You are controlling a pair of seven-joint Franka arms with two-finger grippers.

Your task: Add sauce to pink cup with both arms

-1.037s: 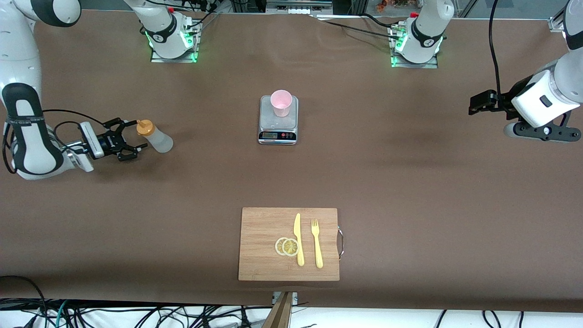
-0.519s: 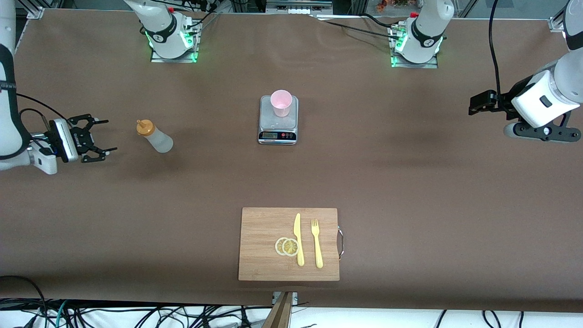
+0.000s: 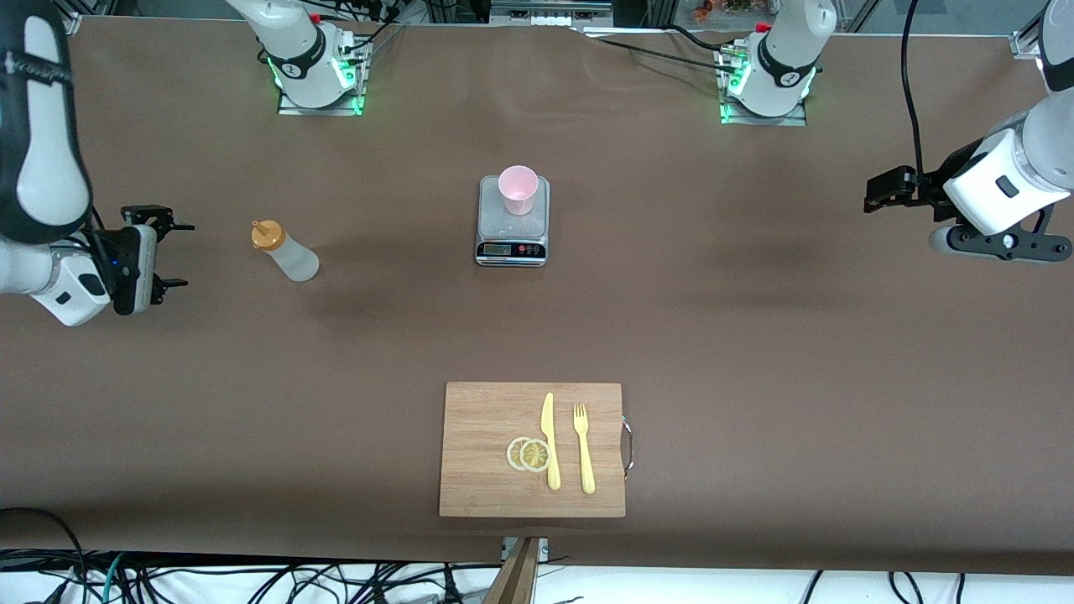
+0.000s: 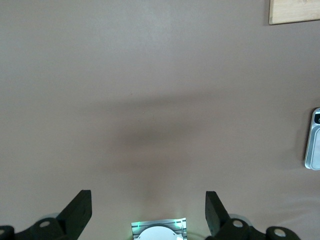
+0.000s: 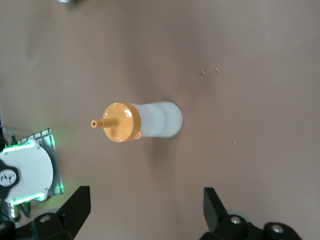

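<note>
The sauce bottle (image 3: 285, 252), translucent white with an orange nozzle cap, stands upright on the brown table toward the right arm's end. It also shows in the right wrist view (image 5: 142, 121). My right gripper (image 3: 185, 255) is open and empty, beside the bottle and apart from it, with its fingers (image 5: 75, 200) spread wide. The pink cup (image 3: 518, 190) stands on the grey scale (image 3: 513, 243) at mid-table. My left gripper (image 3: 869, 193) is open and empty, waiting over the table's left-arm end, far from the cup. Its fingers (image 4: 80, 205) are spread over bare cloth.
A wooden cutting board (image 3: 482, 449) lies nearer to the front camera than the scale, with two lemon slices (image 3: 529, 454), a yellow knife (image 3: 550, 440) and a yellow fork (image 3: 583, 449). Two green-lit bases (image 3: 317, 75) stand along the table's back edge.
My right gripper has drawn back from the sauce bottle toward the right arm's end of the table, open. The bottle stays standing in place. The left arm has not moved.
</note>
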